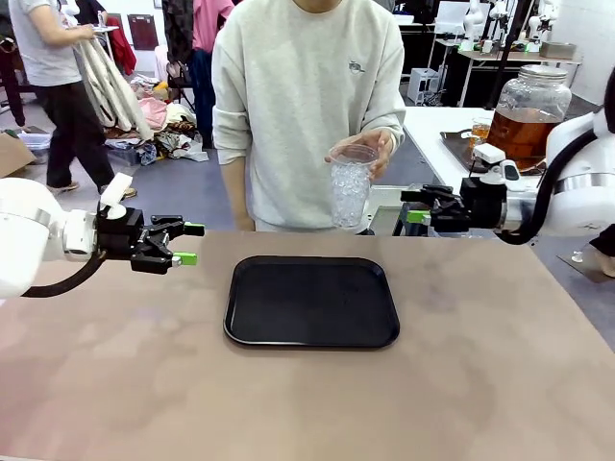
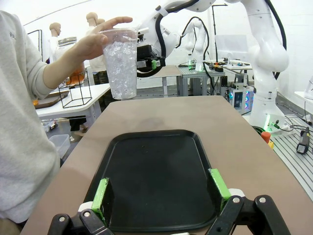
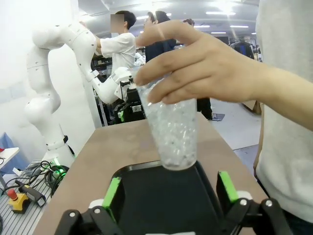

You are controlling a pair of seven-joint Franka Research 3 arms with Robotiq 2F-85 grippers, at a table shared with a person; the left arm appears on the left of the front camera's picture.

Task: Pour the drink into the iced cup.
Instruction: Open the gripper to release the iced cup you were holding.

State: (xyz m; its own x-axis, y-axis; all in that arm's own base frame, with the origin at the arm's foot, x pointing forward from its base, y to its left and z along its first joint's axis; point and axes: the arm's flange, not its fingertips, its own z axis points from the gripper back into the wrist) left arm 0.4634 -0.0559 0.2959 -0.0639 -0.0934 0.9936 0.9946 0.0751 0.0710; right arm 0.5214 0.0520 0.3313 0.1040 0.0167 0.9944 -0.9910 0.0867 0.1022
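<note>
Landmark: black tray [image 1: 311, 301], lying flat at the middle of the brown worktop [image 1: 500, 384].

Left of the tray: left end effector [image 1: 188, 243] is hovering above the worktop, jaws standing wide apart, nothing between the green pads. In the left wrist view the lower part of the end effector [image 2: 161, 193] is being cut off by the picture's bottom edge.

Beyond the tray's far edge: a person's hand [image 1: 370, 149] is gripping the rim of the iced cup [image 1: 352, 185], holding it upright in the air, clear of the worktop. The fingers are hiding part of the rim. The cup is showing ice; no liquid can be made out in it.

Right of the tray: right end effector [image 1: 415, 206] is hanging just beside the cup, jaws fully spread and empty.

Far right, well behind the tray: dispenser jar [image 1: 528, 112] on a side table, holding the drink [image 1: 520, 134]; the right arm is covering its base.
</note>
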